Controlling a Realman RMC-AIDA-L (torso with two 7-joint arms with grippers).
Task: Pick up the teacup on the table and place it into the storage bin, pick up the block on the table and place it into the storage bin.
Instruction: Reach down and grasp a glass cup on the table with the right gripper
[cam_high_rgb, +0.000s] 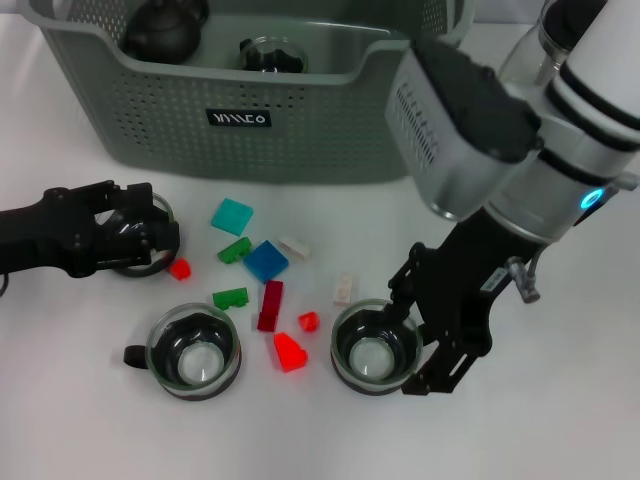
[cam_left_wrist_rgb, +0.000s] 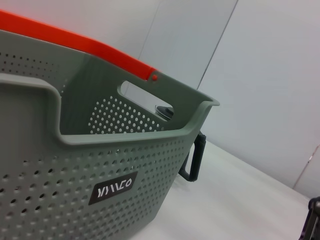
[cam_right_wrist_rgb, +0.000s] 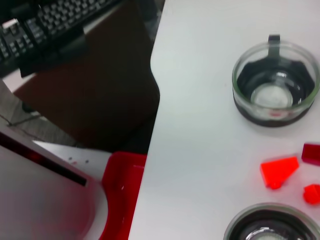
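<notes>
Teacups stand on the white table (cam_high_rgb: 560, 420): the right gripper (cam_high_rgb: 415, 345) straddles the rim of one teacup (cam_high_rgb: 373, 350) with jaws spread, another teacup (cam_high_rgb: 193, 351) sits clear to its left. Left gripper (cam_high_rgb: 150, 235) hovers open over a third cup (cam_high_rgb: 148, 262) near scattered blocks (cam_high_rgb: 266, 260). The storage bin (cam_high_rgb: 300, 110) stands behind them.

Black keyboard (cam_right_wrist_rgb: 55, 22) beyond white table (cam_right_wrist_rgb: 200, 125)

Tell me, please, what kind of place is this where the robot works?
Probably a lab or office test bench, not a home. A plain white table holds a grey-green storage bin, glass teacups and small coloured blocks laid out like test props, and the right wrist view shows a computer keyboard beyond the table edge.
</notes>
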